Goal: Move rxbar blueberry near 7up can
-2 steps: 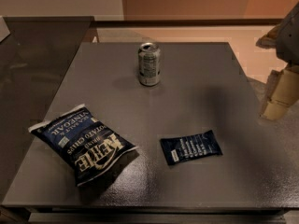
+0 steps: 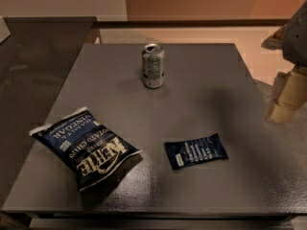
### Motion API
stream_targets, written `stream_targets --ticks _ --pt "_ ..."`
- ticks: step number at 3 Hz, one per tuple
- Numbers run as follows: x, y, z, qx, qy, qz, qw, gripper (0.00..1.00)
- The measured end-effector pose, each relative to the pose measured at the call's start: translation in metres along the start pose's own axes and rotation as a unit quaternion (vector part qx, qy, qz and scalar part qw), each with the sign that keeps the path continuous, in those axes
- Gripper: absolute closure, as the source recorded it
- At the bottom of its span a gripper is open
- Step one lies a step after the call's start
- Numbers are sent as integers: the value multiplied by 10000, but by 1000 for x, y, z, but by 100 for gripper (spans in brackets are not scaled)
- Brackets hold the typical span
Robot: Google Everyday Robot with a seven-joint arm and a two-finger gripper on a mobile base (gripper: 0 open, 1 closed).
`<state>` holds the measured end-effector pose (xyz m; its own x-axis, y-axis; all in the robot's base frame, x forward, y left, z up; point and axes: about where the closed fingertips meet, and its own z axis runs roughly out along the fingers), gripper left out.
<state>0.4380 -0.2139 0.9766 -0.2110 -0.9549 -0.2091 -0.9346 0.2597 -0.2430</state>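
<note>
Rxbar blueberry (image 2: 195, 151) is lying flat on the table (image 2: 216, 80), left of the gripper (image 2: 283, 104) and below it in the camera view, so well apart from the jaws and not being touched. Going left to right: the Kettle chip bag (image 2: 86, 147) is sitting farthest from the jaws, at the left front of the table, and isn't part of the job. The 7up can (image 2: 153, 66) is standing upright, also far left of the jaws but above them in the view, towards the back edge. The bar is sitting between bag and gripper, nearer the gripper than the other two things are. Its long axis is running roughly left-right, slightly tilted with the right end further back, and the pale patch is at the end pointing away from the jaws. The gripper is hanging at the right border of the view, off the table's right edge, partly cut off; can't tell whether it's released or clenched, and it's holding nothing I can see. My read: the approach is calling for a move left and down onto the bar, probably closing across its short side, then a carry up-left to the can. Only one arm, so no choice there. Against the earlier frame, nothing is visibly differing: bar, can, bag and gripper are all sitting where they were.
</note>
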Motion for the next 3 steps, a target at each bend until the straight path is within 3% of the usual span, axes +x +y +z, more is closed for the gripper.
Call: stream_targets --ticks 2,3 --pt "-15 31 26 -329 -47 -581 9978 0" --pt "-22 48 50 -558 -23 -899 9944 0"
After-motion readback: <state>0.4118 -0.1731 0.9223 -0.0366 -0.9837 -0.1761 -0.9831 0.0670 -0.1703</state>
